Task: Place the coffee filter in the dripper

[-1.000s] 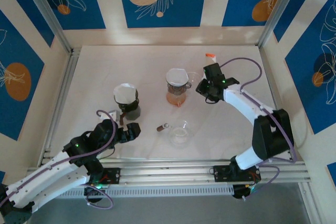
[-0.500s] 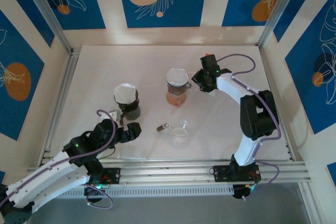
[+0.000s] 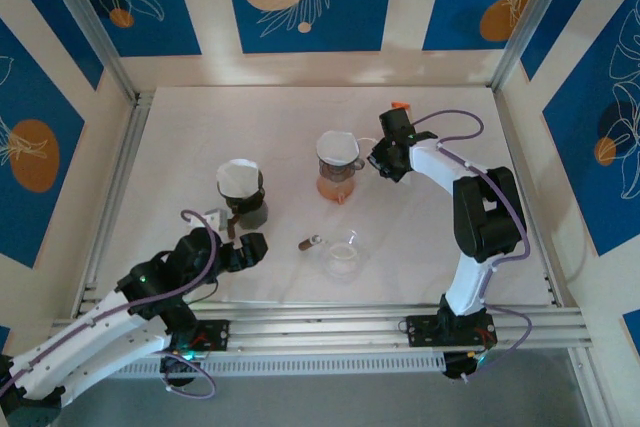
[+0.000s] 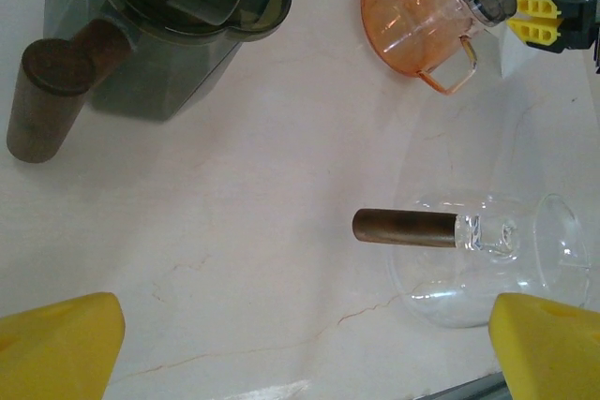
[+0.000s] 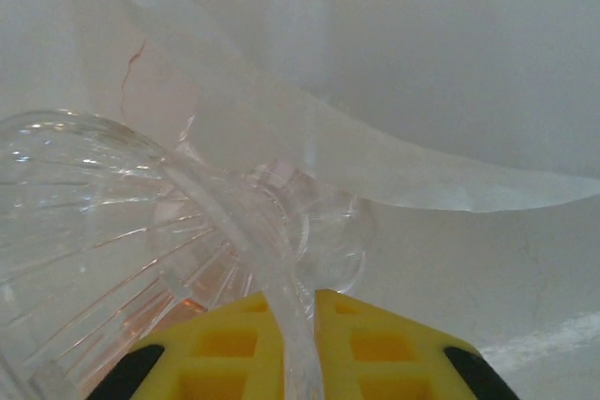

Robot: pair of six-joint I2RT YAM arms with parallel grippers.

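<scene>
Clamps the right gripper [image 5: 291,311] on the rim of the glass dripper [image 5: 220,217], bottom centre of the wrist view, with the coffee filter [image 5: 394,166] just above. Holds the left gripper [image 3: 252,247] wide apart, lower left of the top view.

From up top, my right gripper [image 3: 380,158] sits right beside the dripper [image 3: 351,161] on the orange carafe [image 3: 335,186], white filter [image 3: 337,146] inside; looks like it's pinching the rim of a separate clear dripper.

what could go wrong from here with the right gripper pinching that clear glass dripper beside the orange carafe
1. The right gripper pinches only a thin edge of the clear glass dripper; it may slip, or knock against the orange glass carafe.
2. The white paper filter lies loose over that edge and could get dragged out.
</scene>
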